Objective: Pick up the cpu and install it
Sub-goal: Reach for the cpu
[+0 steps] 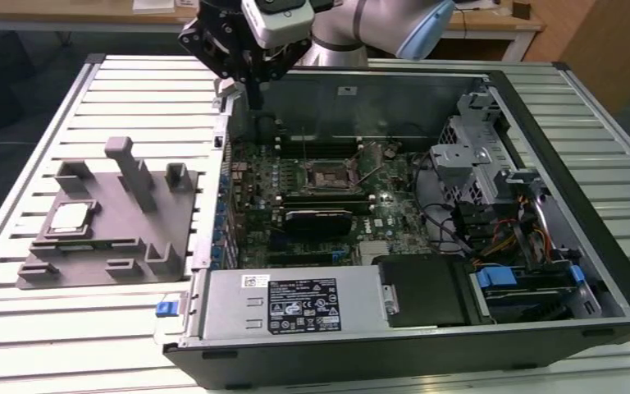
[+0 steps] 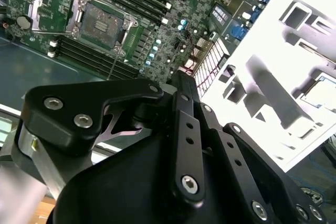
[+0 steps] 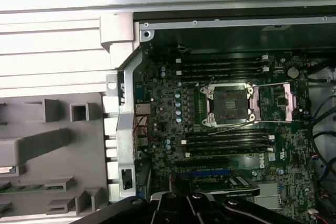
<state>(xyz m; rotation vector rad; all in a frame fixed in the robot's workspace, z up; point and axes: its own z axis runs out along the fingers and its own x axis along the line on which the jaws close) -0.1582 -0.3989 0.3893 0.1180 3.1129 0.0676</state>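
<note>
On the slatted pale metal worktop [image 1: 30,123], in the exterior view, an open black computer tower case [image 1: 425,361] lies on its side, with a grey moulded plastic tray with upright posts [image 1: 129,222] just beside it at nine o'clock. The small flat square cpu with a pale silver top [image 1: 69,217] rests in a recess of that tray, at about eight o'clock from the dark square socket frame with a metal rim [image 1: 326,174] on the green motherboard [image 1: 293,205]. The black gripper [image 1: 257,103] hangs above the case's far wall, at eleven o'clock from the socket and well apart from the cpu; its jaws taper to one thin stem, clenched together on nothing. In the second wrist view the gripper [image 2: 181,85] points toward the case wall between the open socket [image 2: 102,24] and the tray [image 2: 273,93], where the cpu [image 2: 321,90] lies flat. In the first wrist view the gripper [image 3: 178,203] sits near the case edge, with the empty socket [image 3: 228,103] inside the case and the tray [image 3: 52,150] outside it.
</note>
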